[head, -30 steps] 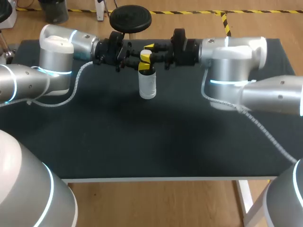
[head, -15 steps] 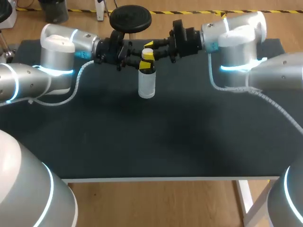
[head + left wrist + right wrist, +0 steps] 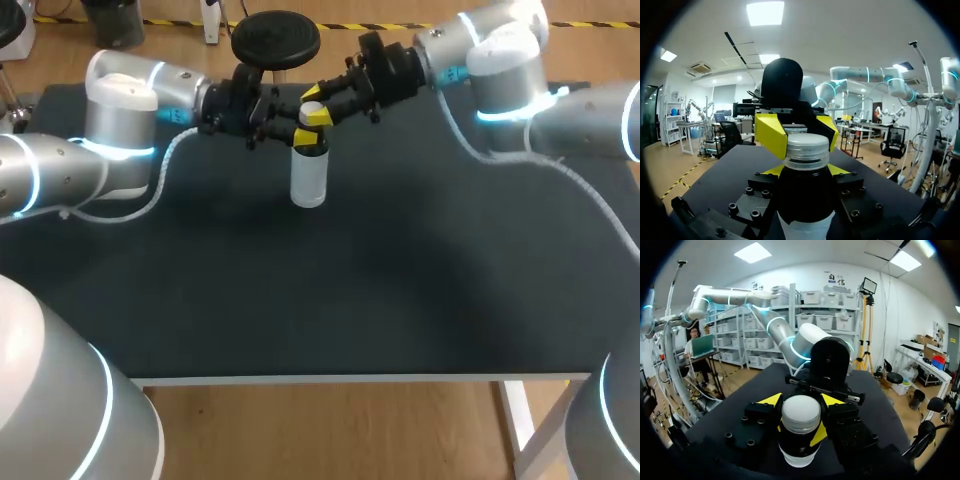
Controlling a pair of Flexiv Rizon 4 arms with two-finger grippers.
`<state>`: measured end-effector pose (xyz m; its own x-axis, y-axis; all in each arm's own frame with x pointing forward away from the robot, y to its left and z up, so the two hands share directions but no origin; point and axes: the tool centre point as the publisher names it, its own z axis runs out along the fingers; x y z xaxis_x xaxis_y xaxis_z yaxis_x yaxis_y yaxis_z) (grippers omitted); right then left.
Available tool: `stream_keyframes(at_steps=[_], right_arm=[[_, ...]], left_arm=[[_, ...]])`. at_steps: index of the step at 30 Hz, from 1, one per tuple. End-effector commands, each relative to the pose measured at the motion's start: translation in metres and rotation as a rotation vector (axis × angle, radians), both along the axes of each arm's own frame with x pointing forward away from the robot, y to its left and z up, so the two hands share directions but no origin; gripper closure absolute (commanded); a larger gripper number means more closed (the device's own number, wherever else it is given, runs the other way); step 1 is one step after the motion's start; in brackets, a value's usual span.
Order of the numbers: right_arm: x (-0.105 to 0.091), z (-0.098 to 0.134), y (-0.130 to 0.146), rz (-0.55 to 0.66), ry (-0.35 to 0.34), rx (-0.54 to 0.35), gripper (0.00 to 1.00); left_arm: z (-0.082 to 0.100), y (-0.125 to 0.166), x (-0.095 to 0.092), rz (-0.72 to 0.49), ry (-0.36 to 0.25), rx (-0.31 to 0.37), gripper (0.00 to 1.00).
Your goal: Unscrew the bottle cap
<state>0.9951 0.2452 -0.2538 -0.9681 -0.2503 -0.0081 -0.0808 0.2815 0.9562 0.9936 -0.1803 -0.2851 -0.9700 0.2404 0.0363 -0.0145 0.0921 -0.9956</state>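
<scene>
The unscrewing step is under way, by my judgement: the bottle (image 3: 308,178) is standing upright on the desk (image 3: 330,300), toward the desk's far edge and about midway along it, with both sets of jaws meeting at its top.

The left arm (image 3: 120,130) is coming in level from the bottle's left. The left jaws are pinching the dark shoulder of the bottle just under the cap (image 3: 807,149), one finger on each side, so the bottle is being held against turning. The right arm (image 3: 505,75) is reaching in from the bottle's right and slightly above. The right jaws are closing their yellow tips on the cap from two opposite sides, and in the right wrist view the cap is sitting squarely between them.

The cap is looking fully seated on the neck, with no gap showing under its rim, so I judge that little or none of the thread is undone.

The next move is calling for the right wrist to twist about the bottle's upright axis while the left jaws are resisting. The twist must be staying centred on the cap, or the bottle may tip or slip in the lower grip.
</scene>
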Motion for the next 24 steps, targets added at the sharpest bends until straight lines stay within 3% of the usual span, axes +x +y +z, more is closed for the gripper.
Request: stream_keyframes(at_steps=[1, 11, 24], right_arm=[[0.009, 0.000, 0.004, 0.386, 0.093, -0.040, 1.00], [0.003, -0.001, 0.006, 0.641, 0.102, -0.089, 1.00], [-0.001, -0.006, 0.003, 0.849, 0.081, -0.150, 1.00]], left_arm=[[0.000, 0.002, -0.003, -0.006, 0.000, -0.001, 1.00], [0.000, 0.002, -0.003, -0.006, 0.000, -0.001, 1.00], [0.000, 0.002, -0.003, -0.006, 0.000, -0.001, 1.00]])
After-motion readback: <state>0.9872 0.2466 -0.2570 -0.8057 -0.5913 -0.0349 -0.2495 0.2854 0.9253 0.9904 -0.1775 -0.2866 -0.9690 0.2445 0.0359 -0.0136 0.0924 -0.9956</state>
